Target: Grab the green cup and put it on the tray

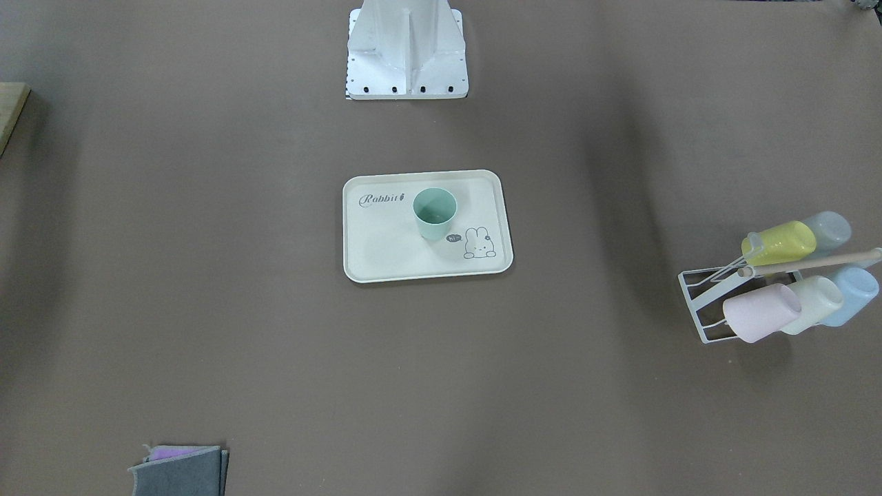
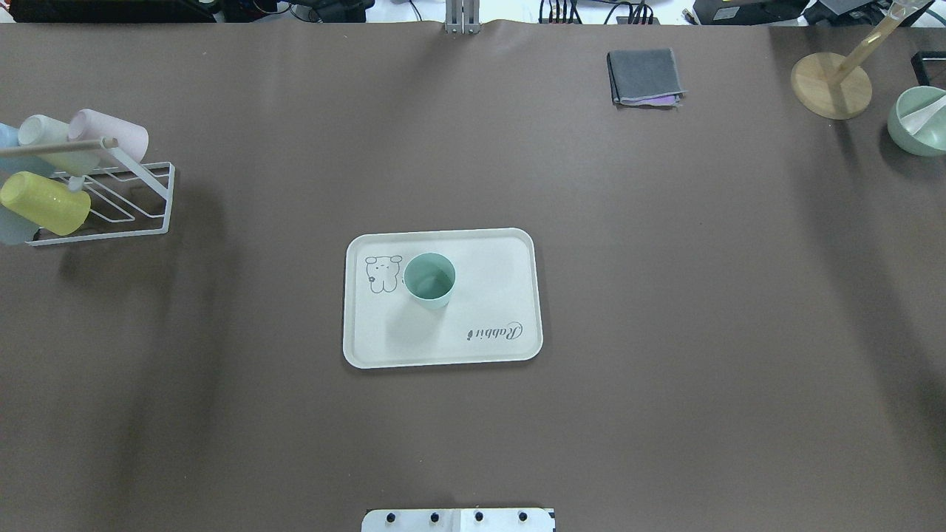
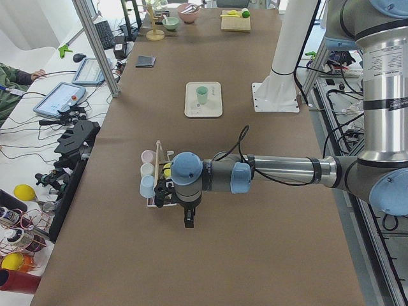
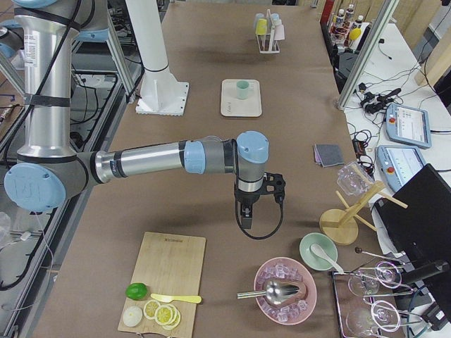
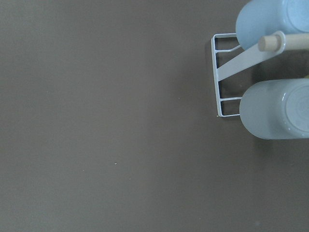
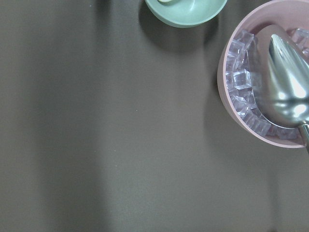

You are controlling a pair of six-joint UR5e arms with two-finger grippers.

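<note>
Left tool [image 3: 189, 222], opening unclear; green cup [image 1: 435, 215] stands upright on tray [image 1: 386, 249].

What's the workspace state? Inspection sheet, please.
Surface: brown table cover, no spills seen.
Job's things: green cup upright on the tray, beside the bunny drawing.
Clutter: cup rack, grey cloth, green bowl, ice bowl, cutting board.
Grippers: left gripper by the rack, right gripper by the ice bowl; open or shut unclear.
Cables: black cable loops beside right gripper.
Surroundings: tablets and an operator beside the table.
</note>
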